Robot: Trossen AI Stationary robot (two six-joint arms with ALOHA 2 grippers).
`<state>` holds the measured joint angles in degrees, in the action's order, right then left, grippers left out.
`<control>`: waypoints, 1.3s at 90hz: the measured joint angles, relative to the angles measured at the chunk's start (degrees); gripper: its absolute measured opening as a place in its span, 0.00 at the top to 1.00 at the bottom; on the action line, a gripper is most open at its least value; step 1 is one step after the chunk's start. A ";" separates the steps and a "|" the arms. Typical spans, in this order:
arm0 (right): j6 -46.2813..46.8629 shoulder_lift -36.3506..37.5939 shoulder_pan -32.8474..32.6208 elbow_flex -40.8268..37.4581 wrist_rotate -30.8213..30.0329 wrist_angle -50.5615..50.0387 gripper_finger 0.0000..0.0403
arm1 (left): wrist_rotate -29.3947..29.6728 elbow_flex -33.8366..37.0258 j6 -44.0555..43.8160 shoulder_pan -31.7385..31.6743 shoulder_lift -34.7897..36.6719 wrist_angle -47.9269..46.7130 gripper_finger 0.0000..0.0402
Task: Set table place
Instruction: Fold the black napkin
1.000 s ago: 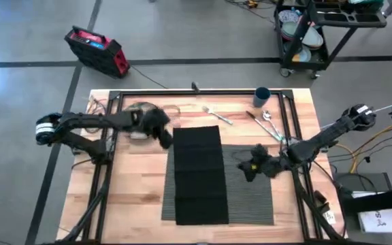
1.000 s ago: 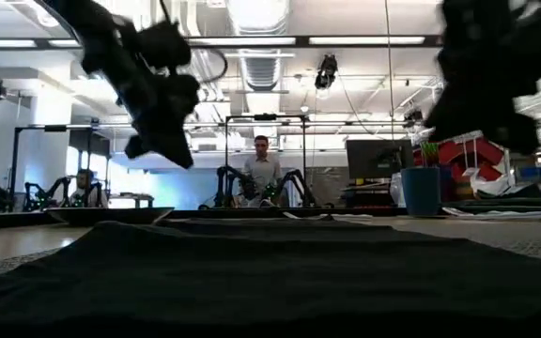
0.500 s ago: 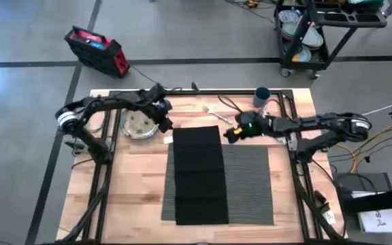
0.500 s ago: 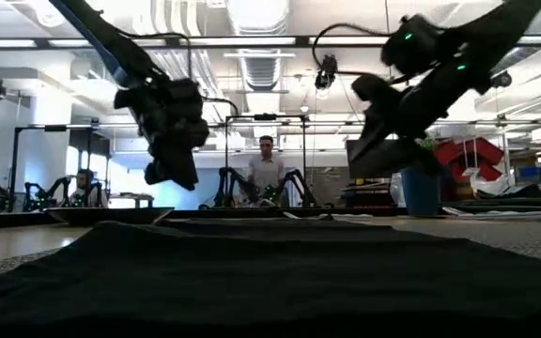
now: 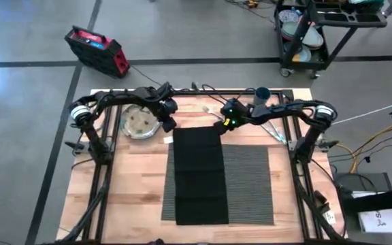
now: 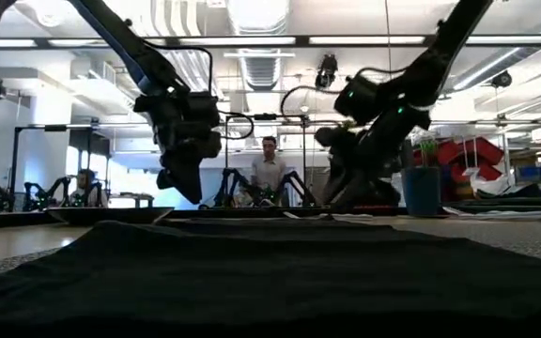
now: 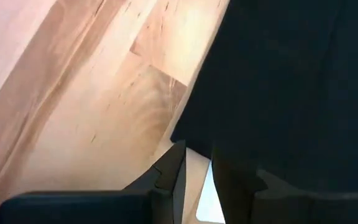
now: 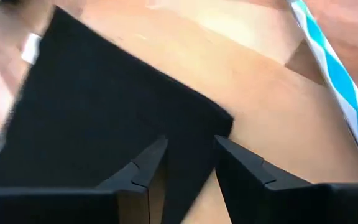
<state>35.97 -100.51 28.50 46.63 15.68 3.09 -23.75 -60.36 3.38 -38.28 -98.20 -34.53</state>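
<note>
Hovering open at the napkin's point(image 5: 197, 171) far corners — left gripper point(image 5: 168, 125), right gripper point(image 5: 221, 122); plate point(image 5: 140, 122) beside left.

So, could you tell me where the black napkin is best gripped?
Probably at its two far corners. The black napkin lies flat on the placemat, its far edge toward the cup. The left gripper and right gripper hover there, fingers open, from above.

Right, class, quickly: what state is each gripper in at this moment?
Left gripper: open, holding nothing, at the black napkin's far left corner.
Right gripper: open, holding nothing, over its far right corner.
</note>
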 joint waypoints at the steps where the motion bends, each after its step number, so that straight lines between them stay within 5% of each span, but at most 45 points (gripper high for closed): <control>1: 0.00 -0.12 0.06 0.02 0.00 -0.02 0.71 | 0.00 0.00 0.00 0.00 0.01 -0.04 0.84; 36: -0.07 0.48 2.33 0.07 -2.67 0.22 0.68 | 0.25 0.02 0.17 0.14 0.10 -0.06 0.86; 86: 0.09 -2.60 2.84 0.63 2.78 3.47 0.71 | 0.28 0.09 1.92 0.22 0.14 0.01 0.85; 117: -0.37 -2.74 2.74 0.57 3.02 3.19 0.98 | -1.54 0.11 2.73 0.22 0.14 -0.03 0.87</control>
<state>35.59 -103.24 31.24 47.20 18.71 6.28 -25.29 -60.25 6.11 -38.06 -98.06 -34.56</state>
